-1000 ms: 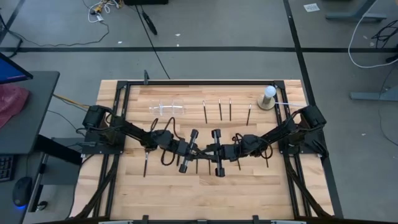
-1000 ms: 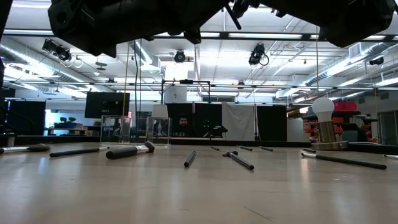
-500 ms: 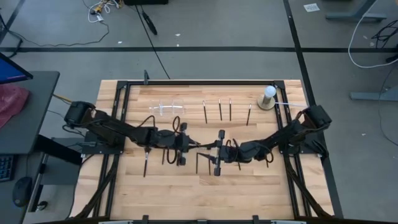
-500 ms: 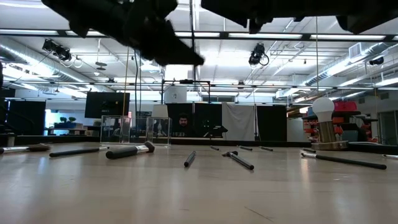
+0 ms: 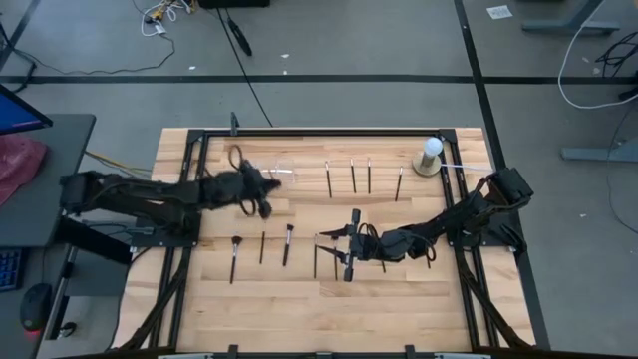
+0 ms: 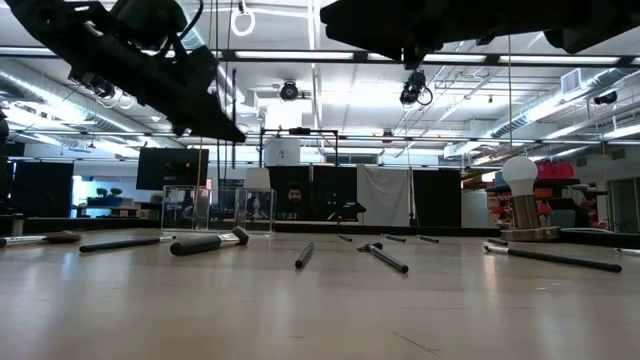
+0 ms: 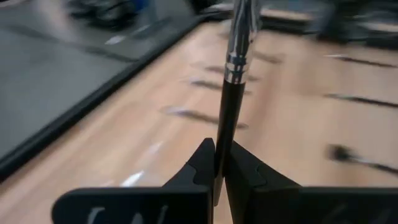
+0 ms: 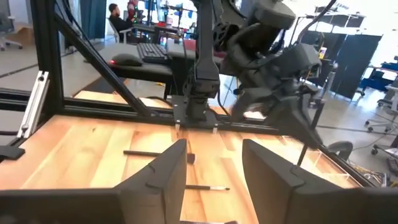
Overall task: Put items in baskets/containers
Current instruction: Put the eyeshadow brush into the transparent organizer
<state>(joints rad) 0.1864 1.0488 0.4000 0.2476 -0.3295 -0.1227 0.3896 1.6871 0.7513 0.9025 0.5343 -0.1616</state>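
Note:
My left gripper [image 5: 265, 191] hovers just near of the clear holder [image 5: 271, 173] at the table's far left, shut on a dark-handled brush [image 7: 235, 59] with a silver ferrule. My right gripper [image 5: 334, 249] stands open above the table's middle, with nothing between its fingers [image 8: 155, 177]. Loose brushes lie flat on the wood: three in a far row [image 5: 352, 175], another [image 5: 399, 184] to their right, and three nearer ones [image 5: 262, 247] left of the right gripper. My left gripper pinches the brush's dark handle [image 7: 219, 163] between its two fingers. The brush stands upright, across the fingers, ferrule end up. It is lifted clear of the table.
A white bulb on a round base [image 5: 431, 155] stands at the far right corner. More brushes [image 5: 316, 259] lie under and beside the right arm. A black frame [image 5: 189, 179] runs round the wooden top. People and desks show in the room beyond.
My left gripper has swung from the table's middle toward the far left, up to the clear holder, carrying the brush and tipping downward. My right gripper has opened, letting go of that brush, and stays near the middle.

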